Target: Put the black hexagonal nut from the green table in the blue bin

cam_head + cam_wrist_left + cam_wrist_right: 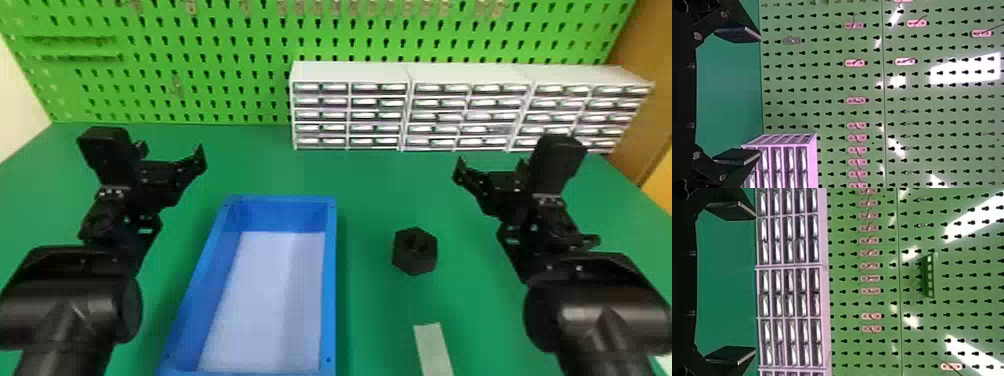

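"Looking at the blue bin (330,280), where does the black hexagonal nut (415,251) sit?"

"To the bin's right, a little way off its long side. It rests on the green table (370,190), its hole facing up."

"And the left gripper (152,152)?"

"Over past the bin's far left corner, raised above the table. Its fingers are spread wide; the left wrist view shows the two tips well apart."

"Same story with the right gripper (510,162)?"

"Pretty much, on the opposite side: it's well to the bin's right, farther out than the nut. Its fingers stand wide apart too."

"What's inside the bin?"

"A pale bottom, with blue walls around it."

"Anything else near it?"

"A pale strip (433,350) lies on the table to the bin's right, closer to us than the nut. Beyond the bin and off to its right stand the white drawer cabinets (350,74), in a row. Behind those, past the bin's far end, rises the green pegboard (220,65)."
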